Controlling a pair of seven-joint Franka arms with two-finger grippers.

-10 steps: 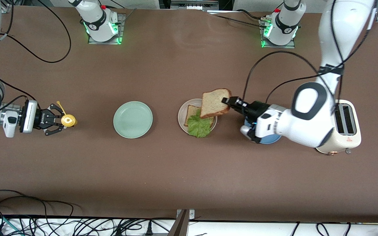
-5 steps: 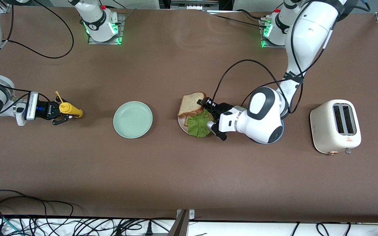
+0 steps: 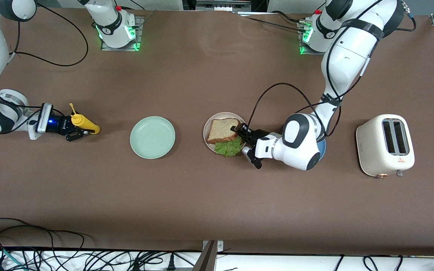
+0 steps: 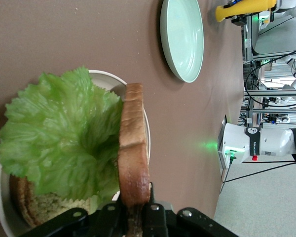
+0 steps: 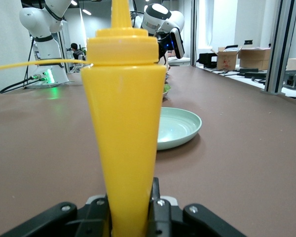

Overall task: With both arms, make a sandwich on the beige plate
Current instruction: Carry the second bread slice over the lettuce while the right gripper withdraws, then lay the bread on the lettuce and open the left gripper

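The beige plate [image 3: 209, 121] holds a bottom bread slice [image 4: 34, 205], a ruffled green lettuce leaf [image 3: 227, 148] and a top bread slice [image 3: 222, 129] lying over the lettuce. My left gripper [image 3: 238, 132] is shut on the top slice's edge at the plate; the left wrist view shows the slice [image 4: 133, 148] edge-on between the fingers [image 4: 153, 212]. My right gripper [image 3: 74, 130] is shut on a yellow mustard bottle [image 3: 84, 123] held upright toward the right arm's end, also shown in the right wrist view [image 5: 123, 118].
A mint green plate [image 3: 152, 137] sits between the mustard bottle and the beige plate. A blue plate [image 3: 321, 146] lies mostly hidden under the left arm. A cream toaster [image 3: 385, 145] stands toward the left arm's end. Cables run along the table's front edge.
The left gripper has lowered the top bread slice from above the plate down onto the lettuce. The right gripper has closed on the mustard bottle and lowered it and turned it upright.
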